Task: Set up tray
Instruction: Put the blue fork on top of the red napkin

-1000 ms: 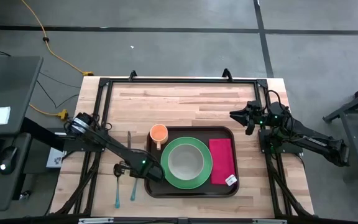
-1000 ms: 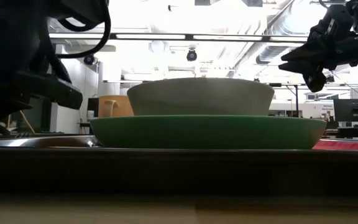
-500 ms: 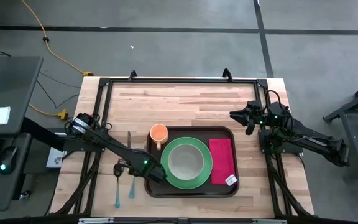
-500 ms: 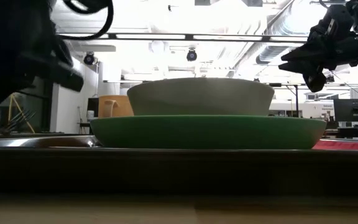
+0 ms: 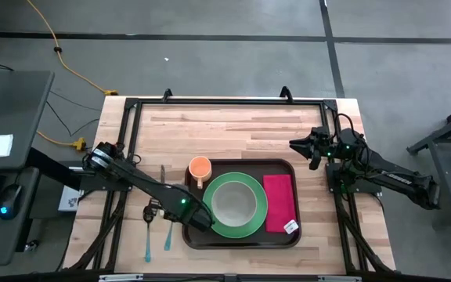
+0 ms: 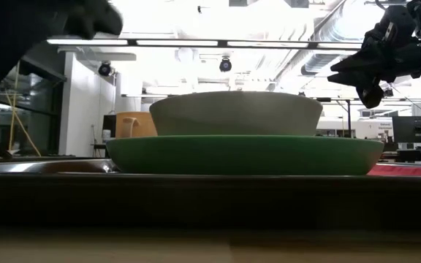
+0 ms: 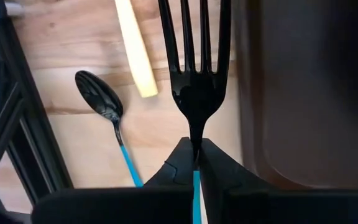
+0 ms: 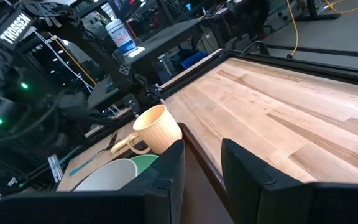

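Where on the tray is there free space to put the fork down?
The tray is bare only on its left strip, between its rim and the green plate, just right of where the left gripper holds the fork. The napkin fills the right side.

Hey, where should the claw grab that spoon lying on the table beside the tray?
Best take the spoon by its blue handle, coming straight down with the claw closing across it. It lies flat on the wooden table, so a side approach likely won't get under it, and the thin straight handle suits a pinch better than the rounded bowl.
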You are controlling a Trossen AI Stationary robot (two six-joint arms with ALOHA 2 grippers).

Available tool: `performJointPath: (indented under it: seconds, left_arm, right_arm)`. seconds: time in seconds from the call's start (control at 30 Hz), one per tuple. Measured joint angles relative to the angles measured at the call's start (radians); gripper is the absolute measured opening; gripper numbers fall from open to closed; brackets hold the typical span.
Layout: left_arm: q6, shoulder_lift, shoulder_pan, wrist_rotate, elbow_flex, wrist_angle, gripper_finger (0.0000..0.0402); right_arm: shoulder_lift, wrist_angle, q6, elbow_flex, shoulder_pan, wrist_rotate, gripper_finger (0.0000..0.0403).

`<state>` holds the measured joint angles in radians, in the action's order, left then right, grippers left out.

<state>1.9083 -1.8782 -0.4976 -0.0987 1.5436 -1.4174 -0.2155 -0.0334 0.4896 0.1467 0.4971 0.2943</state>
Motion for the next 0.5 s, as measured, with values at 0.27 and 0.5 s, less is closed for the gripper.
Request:
performJointPath:
  seconds: [0.27, 0.5]
  left_arm:
    - [-0.014, 0.002, 0.0, 0.12, 0.153, -0.113, 0.0037]
    - [-0.029, 0.002, 0.001, 0.222, 0.198, -0.133, 0.0034]
  right_arm:
    - [0.0, 0.0, 0.0, 0.0, 0.0, 0.0, 0.0083]
    - [0.0, 0.0, 0.014, 0.0, 0.0, 0.0, 0.0083]
